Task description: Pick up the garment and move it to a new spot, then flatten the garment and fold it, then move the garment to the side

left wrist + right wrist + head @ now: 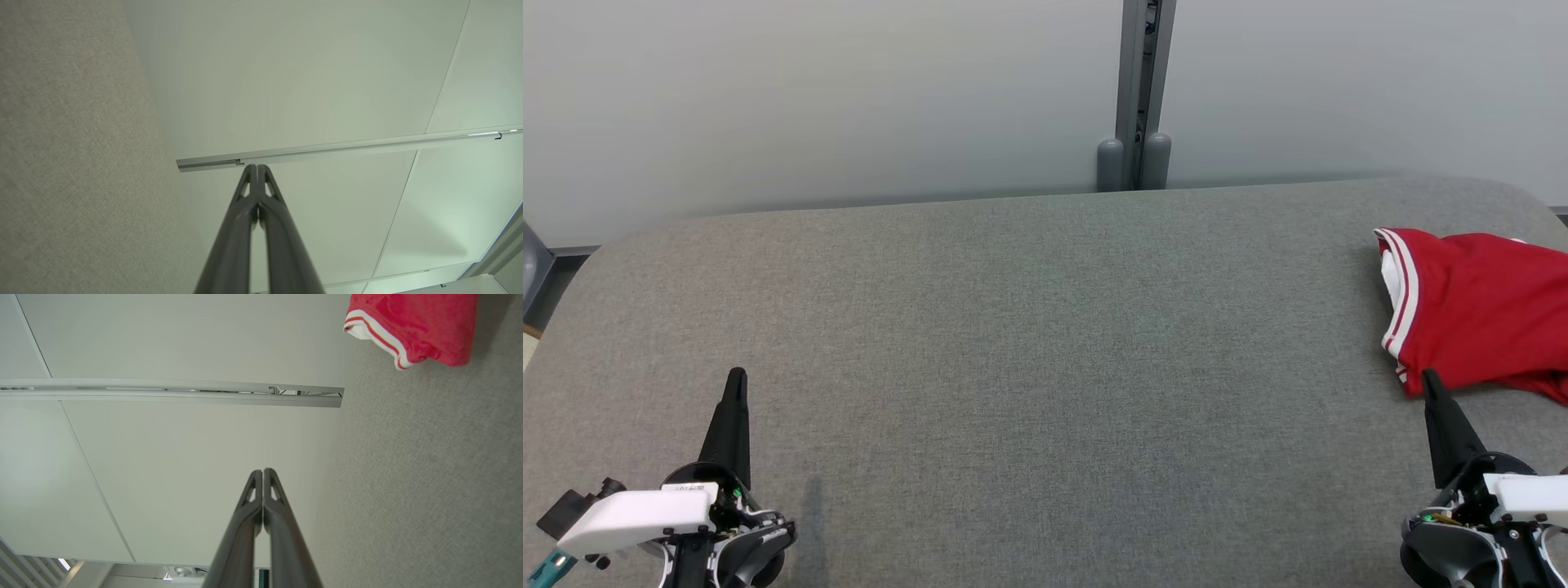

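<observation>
The wide grey table (1013, 343) has a matte, woven cloth surface and rounded far corners. The garment (1478, 310), soft red knit with white striped trim, lies rumpled at the table's right end, its length seeming to run sideways out past the picture's edge. It sits just ahead of the right gripper (1429, 380), so that arm is judged much the nearer, with the left gripper (737, 377) well apart across the table; both have slim dark tapered fingers pressed together, holding nothing.
</observation>
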`<state>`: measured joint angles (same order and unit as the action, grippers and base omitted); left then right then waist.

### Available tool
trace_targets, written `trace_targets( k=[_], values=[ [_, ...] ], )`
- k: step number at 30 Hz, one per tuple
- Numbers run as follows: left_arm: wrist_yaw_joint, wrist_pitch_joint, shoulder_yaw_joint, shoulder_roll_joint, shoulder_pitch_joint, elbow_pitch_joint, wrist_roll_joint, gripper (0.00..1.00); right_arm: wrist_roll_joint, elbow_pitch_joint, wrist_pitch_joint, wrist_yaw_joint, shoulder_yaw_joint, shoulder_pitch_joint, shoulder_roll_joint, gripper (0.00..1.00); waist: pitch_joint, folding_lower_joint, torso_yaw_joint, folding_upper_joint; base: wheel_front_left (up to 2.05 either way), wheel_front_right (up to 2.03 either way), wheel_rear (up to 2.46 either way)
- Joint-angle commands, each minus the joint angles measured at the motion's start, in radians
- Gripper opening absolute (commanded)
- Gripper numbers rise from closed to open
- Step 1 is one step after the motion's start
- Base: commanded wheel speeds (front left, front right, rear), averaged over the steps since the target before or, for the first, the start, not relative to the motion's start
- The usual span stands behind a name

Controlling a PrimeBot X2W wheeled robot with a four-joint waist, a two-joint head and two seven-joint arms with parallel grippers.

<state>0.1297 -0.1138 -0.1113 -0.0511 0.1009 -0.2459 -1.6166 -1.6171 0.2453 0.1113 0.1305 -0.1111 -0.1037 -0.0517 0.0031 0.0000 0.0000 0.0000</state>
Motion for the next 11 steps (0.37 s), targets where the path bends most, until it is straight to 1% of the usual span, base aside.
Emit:
trace_targets(
  k=[1, 11],
  values=[
    [0.005, -0.001, -0.005, -0.003, 0.015, 0.003, 0.004, 0.00, 0.003, -0.002, 0.004, 0.000, -0.002, -0.009, -0.003, 0.00, 0.000, 0.0000, 0.000, 0.0000, 0.00, 0.00, 0.00],
    [0.005, -0.001, -0.005, -0.002, 0.015, 0.003, 0.004, 0.00, 0.004, -0.002, 0.004, 0.000, -0.002, -0.009, -0.002, 0.00, 0.000, 0.0000, 0.000, 0.0000, 0.00, 0.00, 0.00]
  ],
)
